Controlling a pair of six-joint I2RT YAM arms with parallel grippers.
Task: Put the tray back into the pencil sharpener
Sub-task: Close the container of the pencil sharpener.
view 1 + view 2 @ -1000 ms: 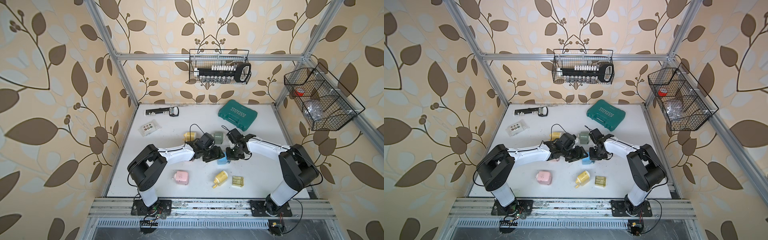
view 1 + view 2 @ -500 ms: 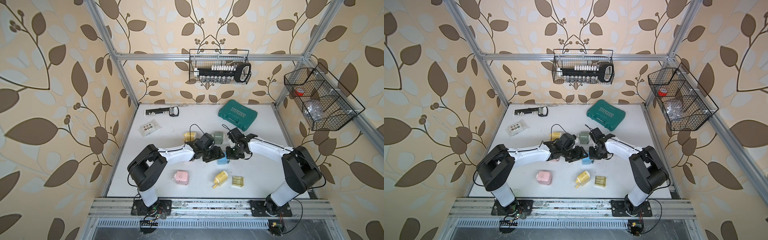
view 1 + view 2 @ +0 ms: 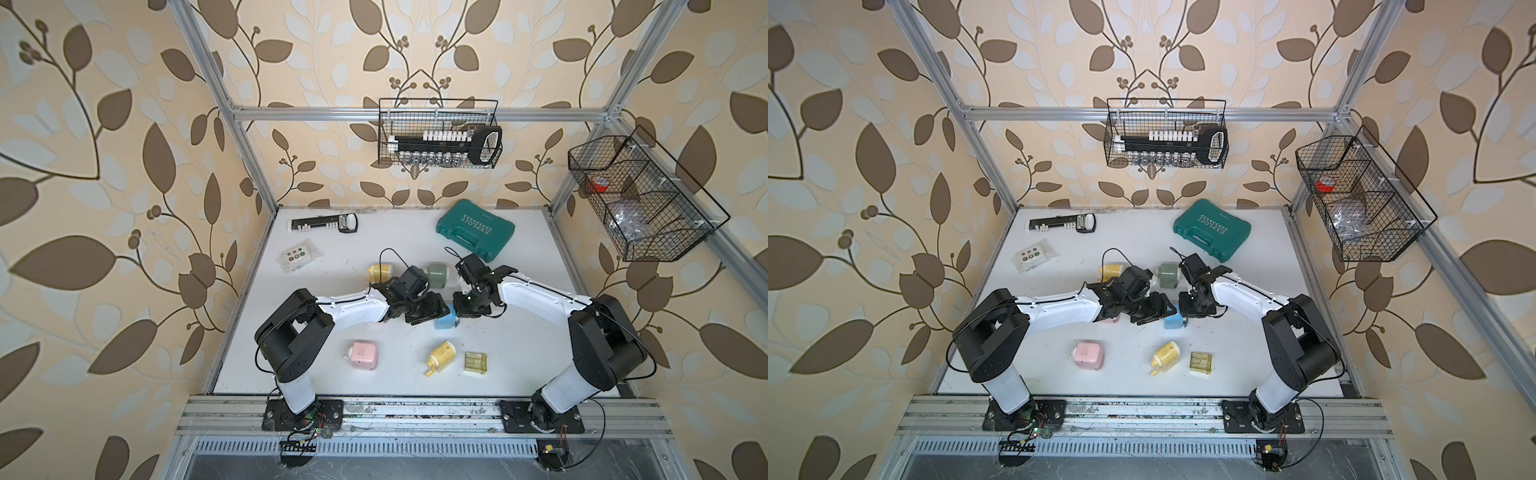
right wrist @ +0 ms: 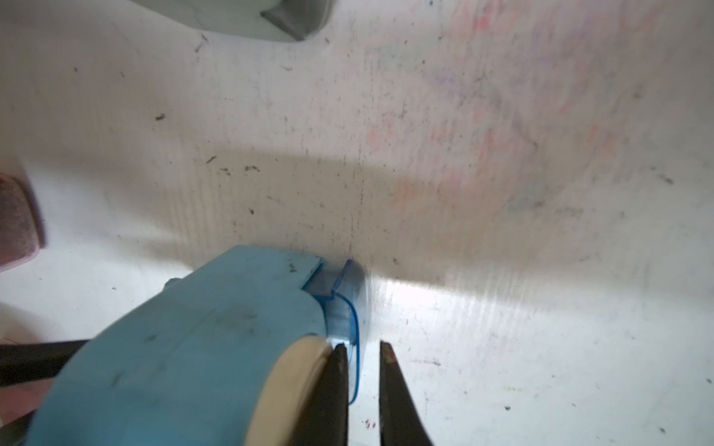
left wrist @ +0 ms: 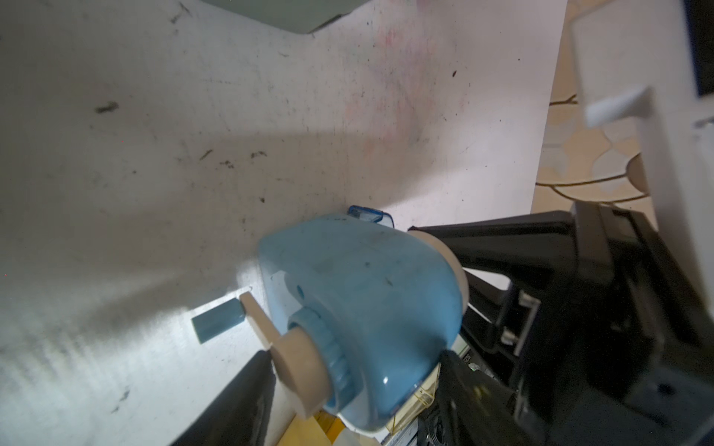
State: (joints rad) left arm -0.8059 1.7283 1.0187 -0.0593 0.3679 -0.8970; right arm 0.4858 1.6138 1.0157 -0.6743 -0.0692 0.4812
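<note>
- The left claw (image 5: pixel 353 359) is clamped across the blue pencil sharpener (image 5: pixel 359 293), probably to brace it against a push.
- The sharpener rests on the counter (image 3: pixel 374 249) between the arms, its long axis flat and its crank end toward the left claw.
- The tray (image 4: pixel 344 305) sticks partway out of its slot, toward the right claw (image 4: pixel 361 349).
- That claw's jaws stand narrowly apart and empty, just beside the tray, likely ready to nudge it home.

The pencil sharpener (image 5: pixel 359 293) is smooth, glossy blue plastic (scuffed with dark flecks); its tray (image 4: pixel 342 305) is clear blue plastic. The white table (image 4: pixel 502 193) looks matt, scratched and smudged. At one o'clock, the green case (image 3: pixel 475 229) is matt moulded plastic.
</note>
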